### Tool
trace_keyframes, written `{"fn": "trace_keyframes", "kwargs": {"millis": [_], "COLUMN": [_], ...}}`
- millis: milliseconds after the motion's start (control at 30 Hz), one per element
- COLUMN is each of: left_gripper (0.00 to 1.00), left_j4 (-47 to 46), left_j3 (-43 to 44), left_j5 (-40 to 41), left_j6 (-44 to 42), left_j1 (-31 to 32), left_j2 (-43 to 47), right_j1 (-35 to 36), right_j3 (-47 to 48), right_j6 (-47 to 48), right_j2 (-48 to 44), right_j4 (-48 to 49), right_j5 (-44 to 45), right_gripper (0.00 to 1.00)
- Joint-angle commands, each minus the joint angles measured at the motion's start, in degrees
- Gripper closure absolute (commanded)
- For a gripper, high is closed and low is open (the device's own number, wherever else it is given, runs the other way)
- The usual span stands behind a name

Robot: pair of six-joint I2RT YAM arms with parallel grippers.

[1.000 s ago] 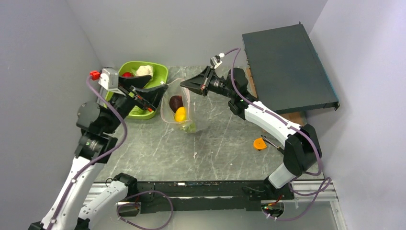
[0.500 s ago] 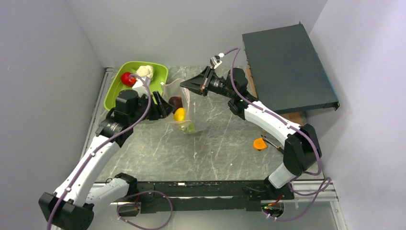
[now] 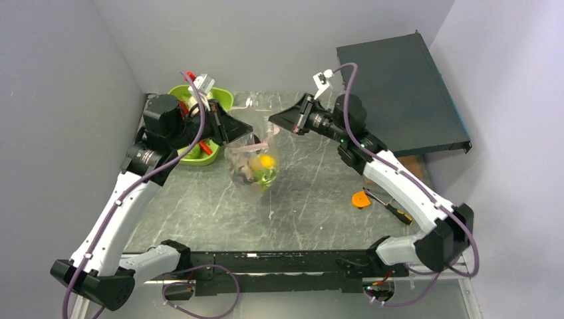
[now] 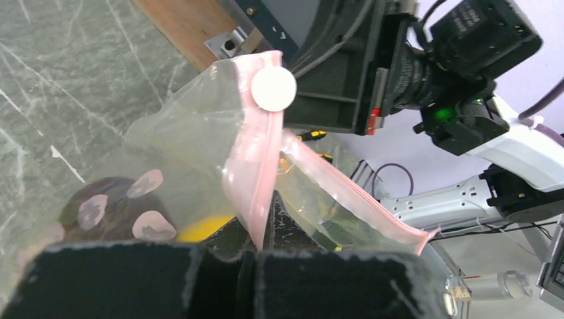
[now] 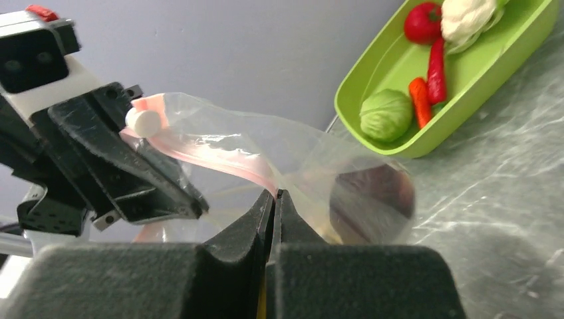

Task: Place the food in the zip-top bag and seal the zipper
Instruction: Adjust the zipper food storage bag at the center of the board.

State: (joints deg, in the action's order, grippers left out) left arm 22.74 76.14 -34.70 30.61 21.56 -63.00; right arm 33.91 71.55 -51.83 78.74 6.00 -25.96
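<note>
Clear zip-top bag (image 3: 247,174) between two grippers (image 3: 247,129) (image 3: 273,121)

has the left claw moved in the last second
Yes. The left claw has swung right, off the lime-green plastic tray, and is now shut on the pale pink zipper strip of the clear plastic bag.
</note>
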Motion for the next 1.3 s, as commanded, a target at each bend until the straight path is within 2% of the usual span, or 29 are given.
{"fn": "trace_keyframes", "kwargs": {"millis": [0,67,167,300,433,600,800,867,933,1033,1167,1267], "left_gripper": [1.0,1.0,1.0,1.0,1.0,1.0,1.0,1.0,1.0,1.0,1.0,1.0], "left_j4": [-3.17,-1.76,-4.63,-5.31,-8.61,-3.96,1.21,1.64,-1.12,-4.6,-3.5,-5.72], "left_j3": [-3.39,-5.66,-7.85,-3.85,-1.48,-2.35,-9.39,-10.98,-11.41,-7.83,1.54,3.2], "left_j5": [-0.63,-3.33,-8.78,-11.07,-13.67,-10.14,-0.39,-4.63,-12.19,-16.79,-16.34,-15.09], "left_j6": [4.03,4.55,6.17,5.83,7.02,5.61,0.7,0.53,3.29,5.14,5.02,7.08], "left_j1": [-0.06,-0.91,-1.88,-1.88,-1.72,-1.89,-3.05,-5.6,-7.27,-6.18,-2.27,-1.28], "left_j2": [-0.68,-3.65,-6.38,-7.45,-6.22,-6.41,-9.35,-12.3,-14.32,-13.62,-11.75,-9.84], "right_j1": [-0.28,-0.29,-0.33,-0.31,-0.08,0.01,0.01,-0.03,-0.03,0.02,0.49,0.8], "right_j3": [-2.65,-4.46,-7.15,-6.33,-4.08,-3.45,-11.15,-12.72,-11.72,-9.32,-2.94,-1.7], "right_j6": [10.9,11.28,11.26,12.48,15.21,16.11,14.08,13.89,15.26,17.07,19.43,18.24], "right_j2": [-7.22,-8.0,-6.86,-4.26,-6.58,-11.0,-10.79,-8.03,-5.94,-6.74,-9.28,-11.69], "right_j4": [-4.89,-5.02,-4.46,-5.69,-7.7,-8.35,-2.93,-2.77,-3.52,-3.94,-5.72,-4.59], "right_j5": [7.14,8.62,9.18,7.74,8.21,10.78,14.68,15.48,14.08,13.47,13.21,12.94], "right_gripper": [1.0,1.0,1.0,1.0,1.0,1.0,1.0,1.0,1.0,1.0,1.0,1.0]}}
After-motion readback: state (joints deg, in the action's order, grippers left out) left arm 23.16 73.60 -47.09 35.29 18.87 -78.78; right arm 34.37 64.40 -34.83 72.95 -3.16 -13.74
